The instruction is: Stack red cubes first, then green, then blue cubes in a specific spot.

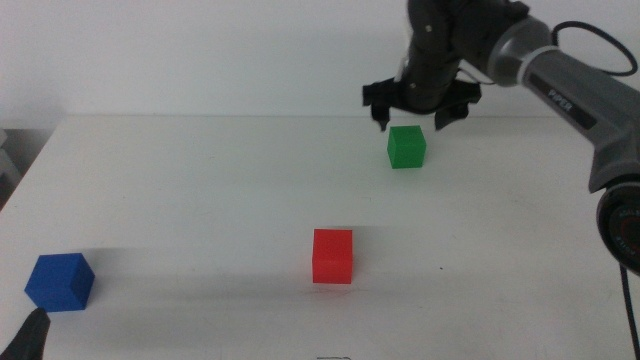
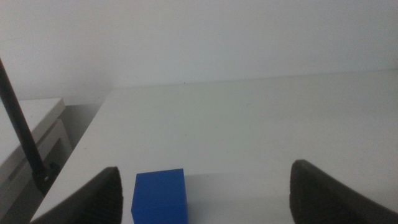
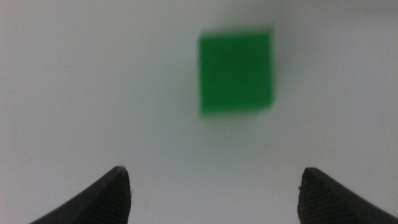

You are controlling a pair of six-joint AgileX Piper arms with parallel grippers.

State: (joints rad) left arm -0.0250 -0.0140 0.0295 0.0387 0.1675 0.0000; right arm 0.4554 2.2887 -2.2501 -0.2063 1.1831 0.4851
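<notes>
The red cube (image 1: 332,256) sits on the white table near the front middle. The green cube (image 1: 406,147) sits farther back on the right. My right gripper (image 1: 414,117) hangs just above and behind the green cube with its jaws spread wide; the right wrist view shows the cube (image 3: 236,73) blurred beyond the open jaws (image 3: 214,186). The blue cube (image 1: 60,281) sits at the front left. My left gripper (image 1: 30,338) waits at the bottom left corner, open, with the blue cube (image 2: 160,196) just ahead between its jaws (image 2: 205,193).
The white tabletop (image 1: 200,190) ends at a back edge against a pale wall. Its left edge (image 2: 81,146) drops off beside a light shelf and a dark cable.
</notes>
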